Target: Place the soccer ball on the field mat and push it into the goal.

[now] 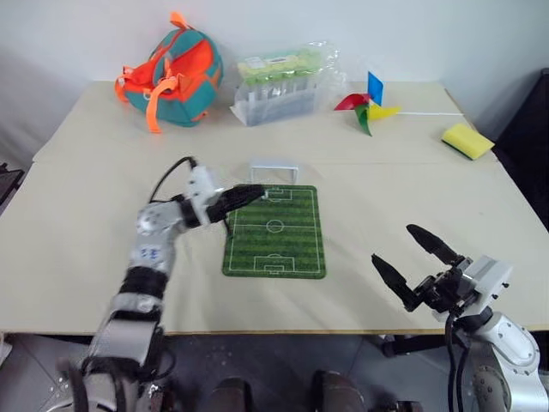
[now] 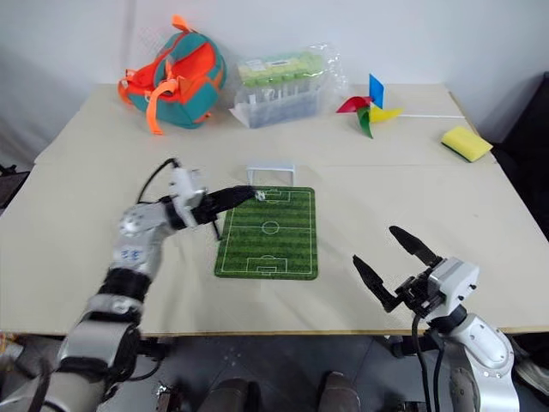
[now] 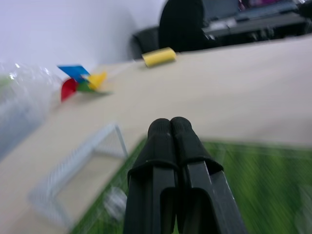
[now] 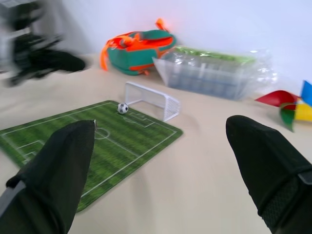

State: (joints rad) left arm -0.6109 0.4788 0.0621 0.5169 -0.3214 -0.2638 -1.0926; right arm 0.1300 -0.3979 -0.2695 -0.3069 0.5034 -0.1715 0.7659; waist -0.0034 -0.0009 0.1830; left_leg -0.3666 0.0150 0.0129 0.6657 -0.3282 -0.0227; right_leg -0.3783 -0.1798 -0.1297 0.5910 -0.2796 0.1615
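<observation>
Right wrist view gives the best look: the soccer ball (image 4: 123, 108) sits on the field mat (image 4: 131, 146), at the end by the goal (image 4: 151, 100), just in front of the goal mouth and off to one side, not yet inside. So the placing looks done and the push is the step in hand.

Over the near corner of that end hangs the left end effector (image 1: 255, 194), its two black fingers pressed together with nothing between them, tip right by the ball. Closed fingers make a good single pusher. My call for a clean finish: come in behind the ball on the side away from the goal, stay low to the mat, and nudge gently along a line into the middle of the frame, because a ball this small will skid off at an angle if clipped on its side. A light white frame like that could also shift if bumped.

Down at the near edge of the tabletop (image 1: 86, 215), the right end effector (image 1: 418, 262) waits with its fingers spread wide, empty, well apart from the mat.

Hard to read: in the head views the ball is a speck at the fingertip, so I cannot tell whether they touch. The left wrist view shows it as a pale smear beside the fingers.
</observation>
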